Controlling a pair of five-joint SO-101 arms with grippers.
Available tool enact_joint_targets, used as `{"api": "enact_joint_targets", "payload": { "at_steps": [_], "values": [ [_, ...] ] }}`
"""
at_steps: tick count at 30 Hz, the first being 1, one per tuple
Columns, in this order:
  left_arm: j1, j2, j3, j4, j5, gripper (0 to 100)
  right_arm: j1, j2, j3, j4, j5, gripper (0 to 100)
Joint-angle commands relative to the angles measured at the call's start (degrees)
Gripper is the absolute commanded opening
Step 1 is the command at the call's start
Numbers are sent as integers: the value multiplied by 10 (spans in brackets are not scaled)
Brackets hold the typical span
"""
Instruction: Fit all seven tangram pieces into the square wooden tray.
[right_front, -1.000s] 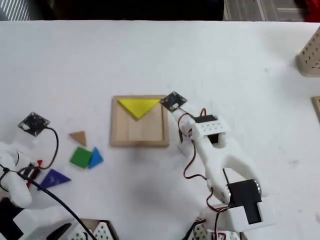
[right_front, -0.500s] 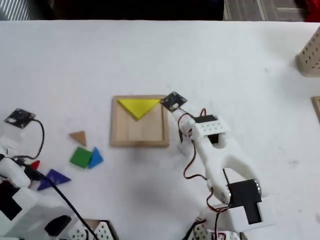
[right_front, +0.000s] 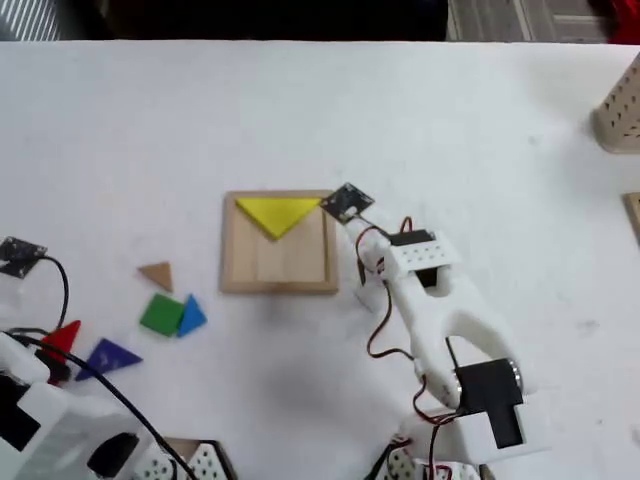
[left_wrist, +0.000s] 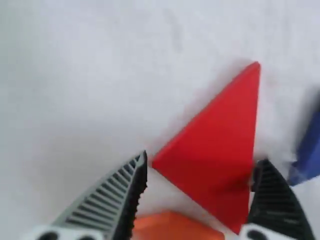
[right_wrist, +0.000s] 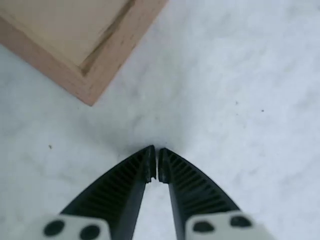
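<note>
six pieces can be counted from the high view. one yellow triangle (right_front: 277, 213) lies inside the square wooden tray (right_front: 280, 288) against its far rim. five more are out on the white table (right_front: 480, 130): a tan triangle (right_front: 157, 274), a green square (right_front: 161, 314) touching a blue triangle (right_front: 192, 315), a dark blue triangle (right_front: 108, 357) and a red triangle (right_front: 60, 340). the rest of the tray floor is bare wood.

the left gripper (left_wrist: 202, 161) is spread wide, with the red triangle lying flat on the table between its jaws. the black jaw sits at one edge of the piece and the grey jaw just off a corner; whether either one touches it cannot be made out. the dark blue triangle lies just outside the black jaw, cut off by the frame. an orange shape (left_wrist: 170, 227) deep between the jaws is cropped and hard to identify.

the right gripper (right_wrist: 155, 152) has its jaws pressed together on nothing. its tips are over bare table just beside a tray corner, with open table beyond them.
</note>
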Motion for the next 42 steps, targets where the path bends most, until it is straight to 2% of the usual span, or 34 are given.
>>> {"api": "enact_joint_targets", "payload": {
  "at_steps": [1,4,10,16,22,27,35,39,42],
  "values": [
    [-2,-2,36,-88,-9,325,-13,-14,2,9,5,19],
    [-2,-2,65,-118,-8,325,-13,-14,2,9,5,19],
    [14,-2,110,-121,-13,323,-13,-14,2,9,5,19],
    [59,-2,154,-122,-14,212,-13,-14,2,11,5,19],
    [59,-2,156,-122,-11,204,-13,-14,1,15,5,19],
    [62,-2,154,-119,-10,160,-13,-14,1,15,5,19],
    [62,-7,153,-118,-9,248,-13,-14,1,15,5,19],
    [63,-8,146,-116,-9,255,-13,-14,1,15,5,19],
    [59,-8,109,-74,-9,255,-13,-14,1,15,5,19]
  ]
}}
